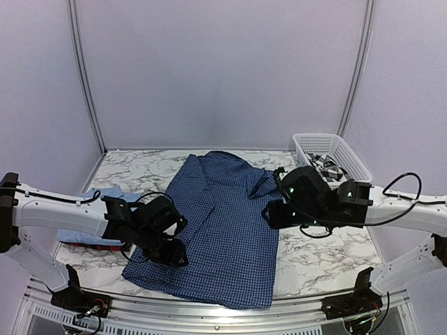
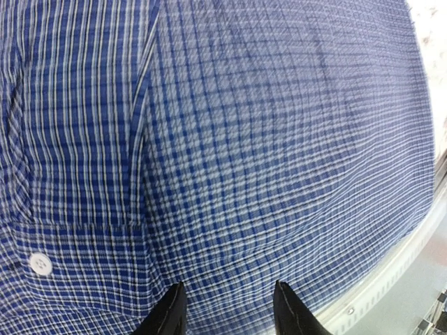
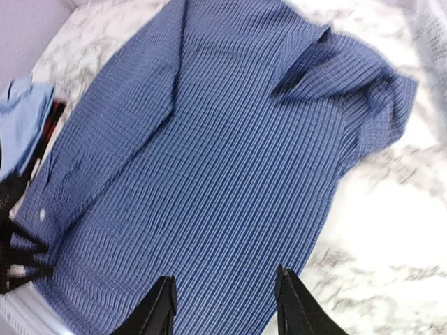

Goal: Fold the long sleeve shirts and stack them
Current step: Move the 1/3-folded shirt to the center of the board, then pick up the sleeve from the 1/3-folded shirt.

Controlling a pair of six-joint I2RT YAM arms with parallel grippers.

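Navy shirt [image 1: 223, 230] flat; collar far, hem near.

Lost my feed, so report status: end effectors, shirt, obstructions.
Left end effector open, empty. Right end effector open, empty. Navy shirt spread on table. Nothing lying on it.

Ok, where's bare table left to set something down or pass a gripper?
Widest bare patch of the marble table: near right, between the navy checked shirt, the white basket and the front edge, under the right arm. Smaller patch far left, between the back wall and the light blue shirt. Centre and near left are crowded.
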